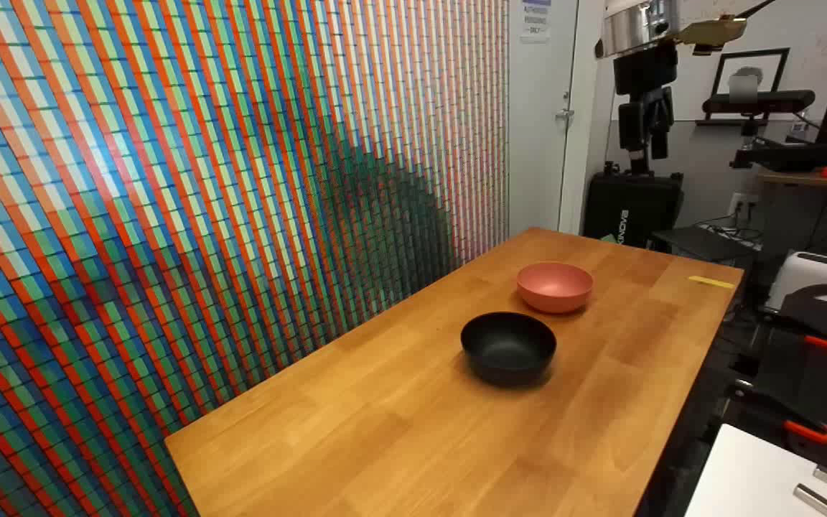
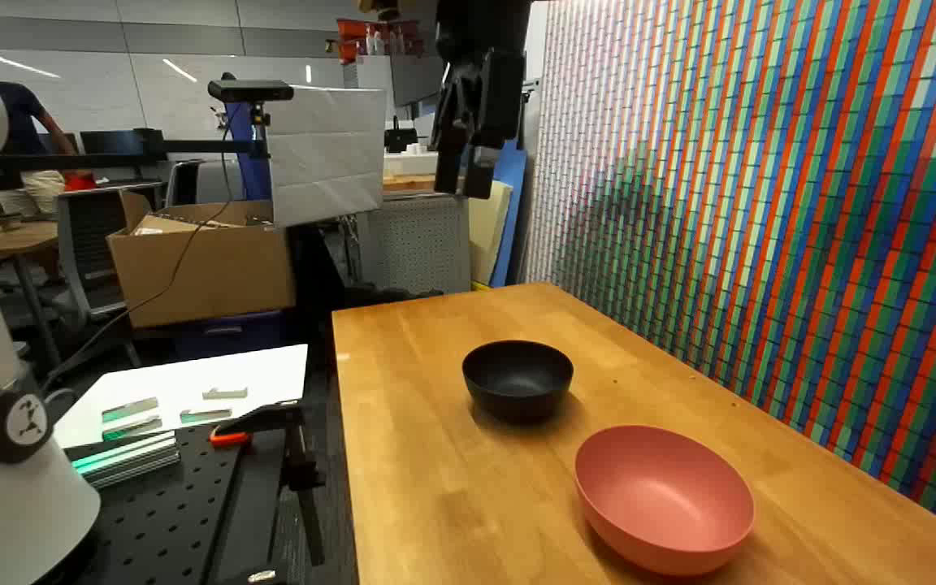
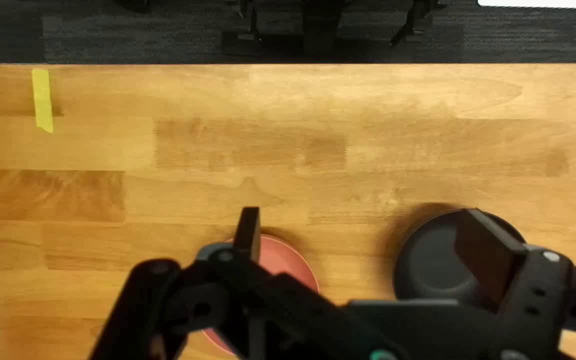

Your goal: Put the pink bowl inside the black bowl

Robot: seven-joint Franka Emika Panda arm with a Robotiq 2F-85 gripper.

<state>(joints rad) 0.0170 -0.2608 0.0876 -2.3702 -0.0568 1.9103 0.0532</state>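
Observation:
The pink bowl (image 1: 555, 286) stands upright on the wooden table and shows in both exterior views (image 2: 665, 497). The black bowl (image 1: 508, 348) stands upright beside it with a gap between them; it also shows in both exterior views (image 2: 517, 379). My gripper (image 2: 465, 175) hangs high above the table, fingers pointing down, touching neither bowl. In the wrist view the gripper (image 3: 362, 220) is open, with its fingers wide apart and nothing between them. The gripper partly hides the pink bowl (image 3: 288, 260) on the left and the black bowl (image 3: 433, 260) on the right.
The wooden table (image 1: 385, 431) runs alongside a colourful striped wall (image 1: 241, 179). A strip of yellow tape (image 3: 42, 100) lies near one table corner. A black perforated bench (image 2: 159, 520) with a white board (image 2: 265, 370) stands beside the table, near the robot's base.

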